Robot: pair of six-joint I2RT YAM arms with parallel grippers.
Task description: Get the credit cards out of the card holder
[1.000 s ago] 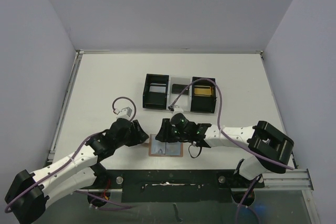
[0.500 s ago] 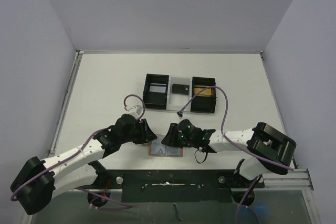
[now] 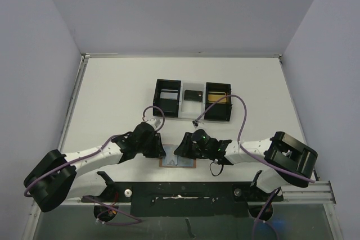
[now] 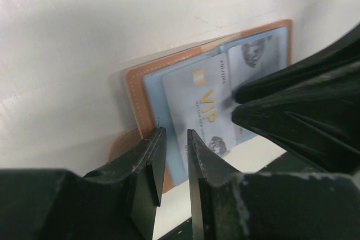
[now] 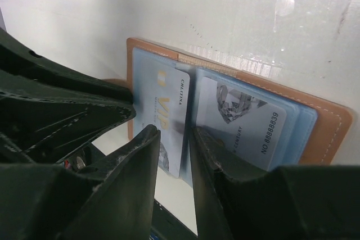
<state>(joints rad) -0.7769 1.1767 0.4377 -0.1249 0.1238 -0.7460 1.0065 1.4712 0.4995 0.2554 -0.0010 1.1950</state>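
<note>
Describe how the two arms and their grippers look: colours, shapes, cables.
Both the left arm and right arm have white tubular links with bulky black joint housings. A thin purple cable loops along each. The left gripper and right gripper are matte black, with two flat, tapering fingers.

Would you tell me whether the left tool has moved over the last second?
Yes: the left tool has shifted right, closing on the left edge of the card holder.
</note>
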